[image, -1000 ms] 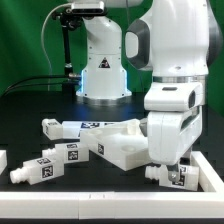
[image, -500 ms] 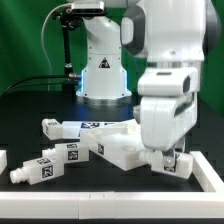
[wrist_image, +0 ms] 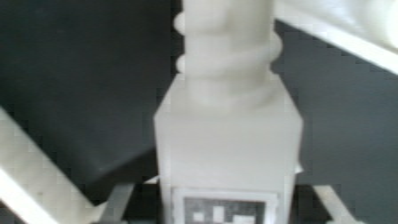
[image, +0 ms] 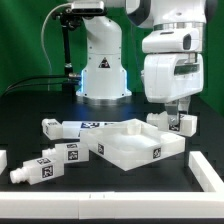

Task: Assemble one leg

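Half a second ago the tool was low at the front of the surface, down at the exterior view's right of the panel. Now the arm has come up and moved back, and the leg has gone up with it. The tool (image: pixel 178 110) is closed narrowly on the leg (image: pixel 181 123), which hangs off the surface (image: pixel 120 182).

The large white panel (image: pixel 120 152) lies in the middle of the surface and has not moved. Three other legs lie at the exterior view's left of it, one further back (image: pixel 49 128) and two nearer the front (image: pixel 47 166). All are well apart from the tool.

In the exterior view the held leg shows just over the panel's corner at the exterior view's right. I cannot tell whether it touches the rim. In the wrist view the leg (wrist_image: pixel 224 130) fills the middle of the picture. Its narrower stub end (wrist_image: pixel 228 45) points away from the tool, and a tag mark (wrist_image: pixel 222 210) is on the near side.
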### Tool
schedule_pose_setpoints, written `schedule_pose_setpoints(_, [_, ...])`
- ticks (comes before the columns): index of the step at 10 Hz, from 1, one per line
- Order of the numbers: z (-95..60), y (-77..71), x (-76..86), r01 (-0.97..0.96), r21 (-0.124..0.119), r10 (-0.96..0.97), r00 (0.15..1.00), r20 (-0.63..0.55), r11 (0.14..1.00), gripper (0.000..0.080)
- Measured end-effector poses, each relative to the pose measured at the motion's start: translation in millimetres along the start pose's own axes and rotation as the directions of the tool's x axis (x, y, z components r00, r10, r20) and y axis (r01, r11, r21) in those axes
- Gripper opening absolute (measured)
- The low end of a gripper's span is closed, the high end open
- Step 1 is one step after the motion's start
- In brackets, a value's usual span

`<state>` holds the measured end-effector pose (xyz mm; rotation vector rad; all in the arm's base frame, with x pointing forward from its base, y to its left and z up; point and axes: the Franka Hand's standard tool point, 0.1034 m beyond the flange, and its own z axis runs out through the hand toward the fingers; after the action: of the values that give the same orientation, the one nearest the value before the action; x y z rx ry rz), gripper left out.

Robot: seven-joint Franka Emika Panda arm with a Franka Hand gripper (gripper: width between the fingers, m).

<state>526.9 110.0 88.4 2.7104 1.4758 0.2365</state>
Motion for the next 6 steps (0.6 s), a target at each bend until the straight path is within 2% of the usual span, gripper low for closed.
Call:
schedule_pose_setpoints(3, [0.7,-1.1,-0.3,-0.003,0.001,0.003,1.0,0.0,1.0,0.0282])
schedule_pose_setpoints(4, [-2.5,-16.2,0.8,-0.042,-0.006,0.042,0.999,-0.021,0.999,0.0282])
schedule_pose_setpoints(5, [-4.4,-42.0,-3.4,-0.073,0.013,0.073,0.997,-0.009,0.997,0.0282])
schedule_pose_setpoints(6, [-5.4,-71.8,2.4,-0.141,0.017,0.141,0.989,-0.033,0.99,0.0282])
